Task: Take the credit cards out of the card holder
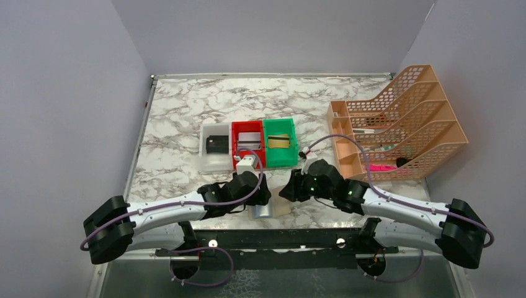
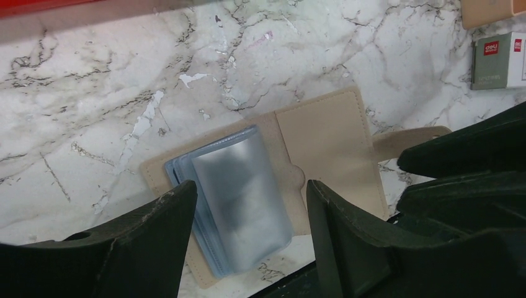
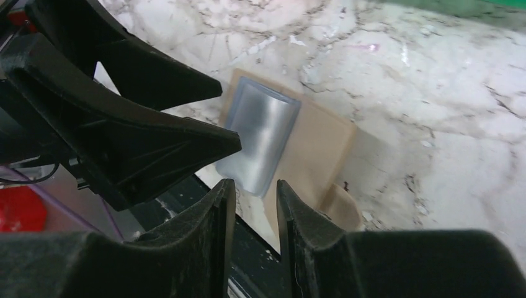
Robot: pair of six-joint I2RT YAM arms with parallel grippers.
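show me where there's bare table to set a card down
Free: the far marble strip behind the white bin, red bin and green bin; the patch left of the white bin. Crowded: the near edge, where the left gripper and right gripper hang over the open card holder.

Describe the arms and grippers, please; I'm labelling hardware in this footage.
The left arm and right arm match: white links between bulky black joints, with a purple cable looping along each. The left gripper and right gripper have matte black, wedge-shaped fingers, lightly scuffed. No markings are legible.
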